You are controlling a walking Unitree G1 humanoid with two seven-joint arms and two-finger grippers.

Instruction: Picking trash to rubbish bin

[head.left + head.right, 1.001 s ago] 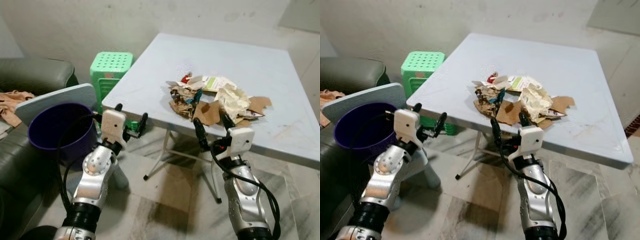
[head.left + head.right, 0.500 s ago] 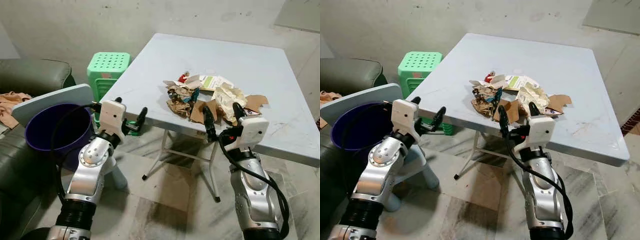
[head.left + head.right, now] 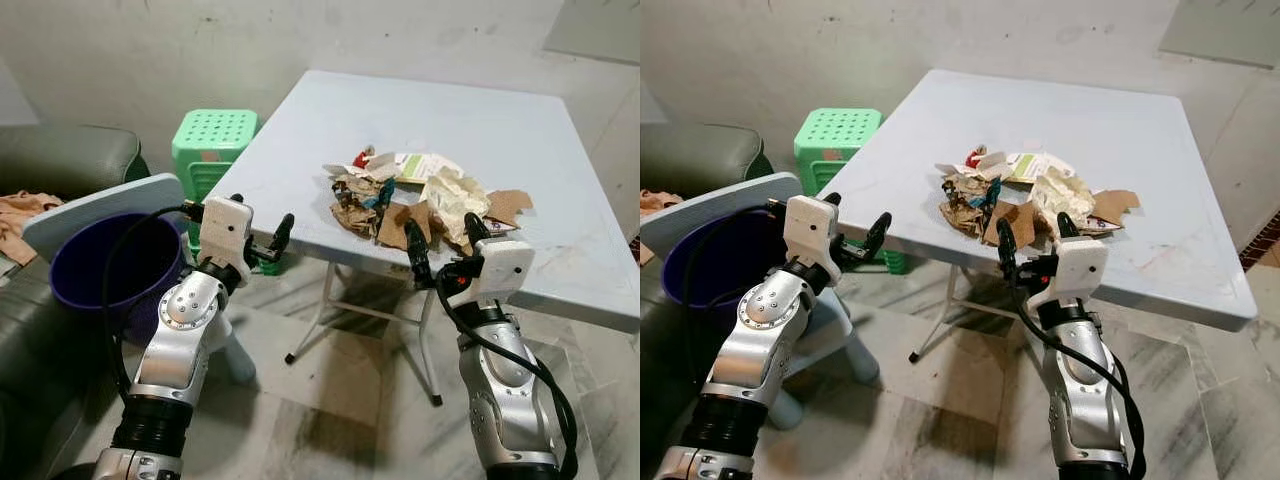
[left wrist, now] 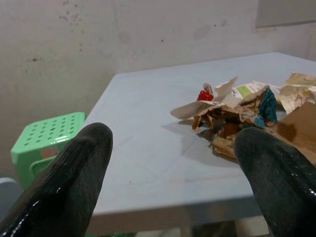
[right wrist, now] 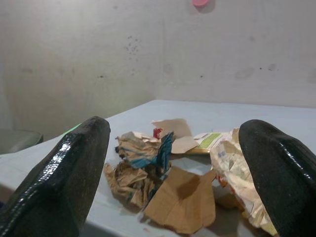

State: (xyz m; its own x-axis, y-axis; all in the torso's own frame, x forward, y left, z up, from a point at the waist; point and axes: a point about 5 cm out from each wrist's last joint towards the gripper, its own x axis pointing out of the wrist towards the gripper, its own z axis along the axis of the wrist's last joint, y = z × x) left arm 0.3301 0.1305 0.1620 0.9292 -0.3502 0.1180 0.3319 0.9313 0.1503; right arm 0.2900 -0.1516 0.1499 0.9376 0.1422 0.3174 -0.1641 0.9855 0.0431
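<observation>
A heap of crumpled paper, torn cardboard and wrappers (image 3: pixel 425 200) sits untouched near the front edge of a pale folding table (image 3: pixel 300 150) as a humanoid robot stands before it with both arms raised. By the look of things the clean-up has barely begun: nothing is held in either gripper, and the whole pile lies on the tabletop. The right gripper (image 3: pixel 440 235) hovers just short of the table's near edge, directly in front of the heap, its two black fingers spread wide apart and empty; through its wrist camera the trash (image 5: pixel 173 173) lies framed between the fingertips, a flat brown cardboard piece nearest. The left gripper (image 3: pixel 258 228) is held up by the table's left corner, fingers likewise parted and holding nothing, the pile (image 4: pixel 232 118) off to one side of its line of sight. The rubbish bin (image 3: pixel 110 270), a deep purple tub, stands on a pale blue plastic chair to the robot's left, well apart from the heap and below the table's level; the chair's backrest rises behind its rim. What can be seen of the bin's inside is dark and shows no trash, though its bottom is hidden. A green plastic stool (image 3: pixel 213 140) stands behind it beside the table, and a dark sofa with a bundle of cloth (image 3: pixel 20 215) lies at far left. Left to do, apparently: every grab, carry and drop.
</observation>
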